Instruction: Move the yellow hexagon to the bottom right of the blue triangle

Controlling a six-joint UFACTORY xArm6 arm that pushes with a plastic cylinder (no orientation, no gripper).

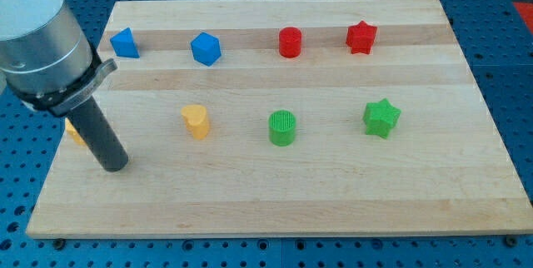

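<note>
Pale wood makes up the whole work surface here, a light wooden board (275, 201) laid on a blue perforated table (512, 68). No containers are seen anywhere, so nothing is held inside anything; every block just sits loose on the board. Along the view's top row, from left to right, a blue triangle-ish block (125, 42), a blue cube-like block (205, 48), a red cylinder (290, 42) and a red star (361, 37) are lined up, well apart from each other. In the lower row a yellow heart-shaped block (196, 121), a green cylinder (282, 127) and a green star (381, 118) are spaced out the same way. The yellow hexagon (75, 131) is found at the view's far left, below the blue triangle-ish block, and it's mostly hidden behind the dark rod, so its shape can't really be confirmed from the small sliver that shows. The rod is carried by a big grey cylindrical arm (46, 52) coming in from the view's top left, and my tip (112, 168) is planted on the board just beside the hexagon, toward the view's bottom right of it; whether they are touching can't be told. No jaws are fitted to this rig, so nothing is gripped, only a plain rod end is used.
</note>
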